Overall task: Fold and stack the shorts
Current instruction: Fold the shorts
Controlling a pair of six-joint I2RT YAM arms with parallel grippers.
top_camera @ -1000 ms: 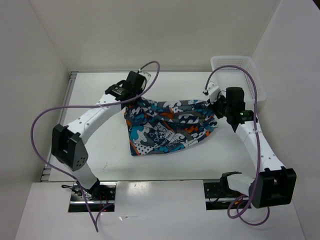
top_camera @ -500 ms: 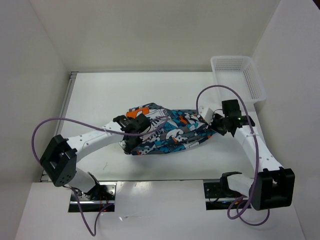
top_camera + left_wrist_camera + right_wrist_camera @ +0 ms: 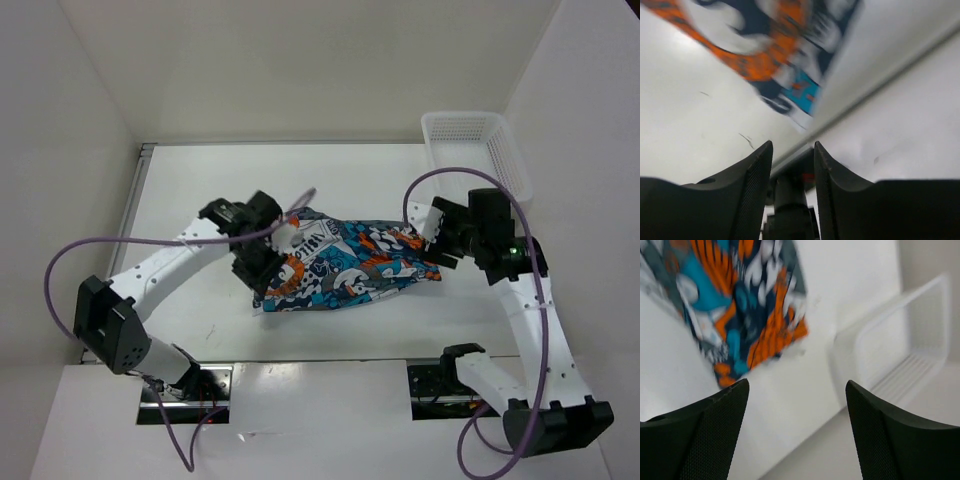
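The shorts (image 3: 350, 265), printed in blue, orange, white and black, lie folded into a long bundle at the table's middle. My left gripper (image 3: 262, 278) hovers over their left end, its jaws apart with nothing between them. In the left wrist view the fingers (image 3: 757, 172) frame the black arm base at the table's edge, and the shorts (image 3: 780, 45) show blurred above my left gripper (image 3: 792, 150). My right gripper (image 3: 438, 243) stands wide open just off the right end. In the right wrist view the shorts (image 3: 750, 305) lie clear of my right gripper (image 3: 797, 387).
A white mesh basket (image 3: 500, 150) stands at the back right corner, close behind the right arm; it also appears in the right wrist view as the basket (image 3: 910, 350). White walls close the table on three sides. Purple cables loop over both arms.
Both grippers carried the far edge of the shorts forward over the near part, then opened and let go. The right gripper has drawn back to the right; the left one has lifted.
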